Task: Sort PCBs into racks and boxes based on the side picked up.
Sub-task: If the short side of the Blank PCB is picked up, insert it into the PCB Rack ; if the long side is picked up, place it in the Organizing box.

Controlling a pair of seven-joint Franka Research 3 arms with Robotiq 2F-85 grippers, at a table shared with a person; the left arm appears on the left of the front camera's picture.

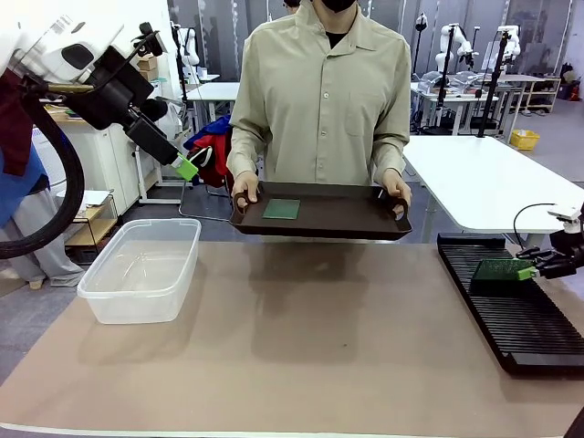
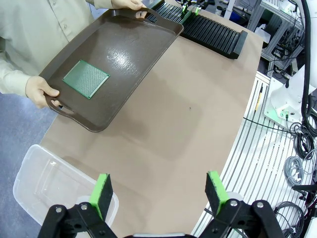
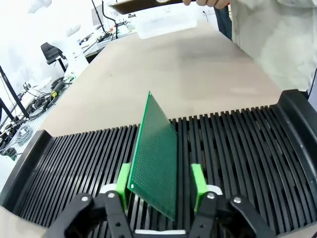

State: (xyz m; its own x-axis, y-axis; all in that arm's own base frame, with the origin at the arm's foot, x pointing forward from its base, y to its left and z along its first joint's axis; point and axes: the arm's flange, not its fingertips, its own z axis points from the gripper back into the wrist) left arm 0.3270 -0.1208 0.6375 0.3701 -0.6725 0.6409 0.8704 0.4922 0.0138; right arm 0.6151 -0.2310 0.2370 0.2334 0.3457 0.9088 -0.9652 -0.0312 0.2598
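One green PCB stands on edge in a slot of the black rack, leaning a little. My right gripper straddles it with its jaws open, the right pad clear of the board. In the front view this PCB sits near the rack's middle beside the right gripper. A second PCB lies flat on a dark brown tray held by a person; the same board also appears in the left wrist view. My left gripper hangs open and empty above the clear box.
The person stands at the far side and holds the tray by both handles above the table's far edge. The box stands at the left, the rack at the right. Brown tabletop lies between them.
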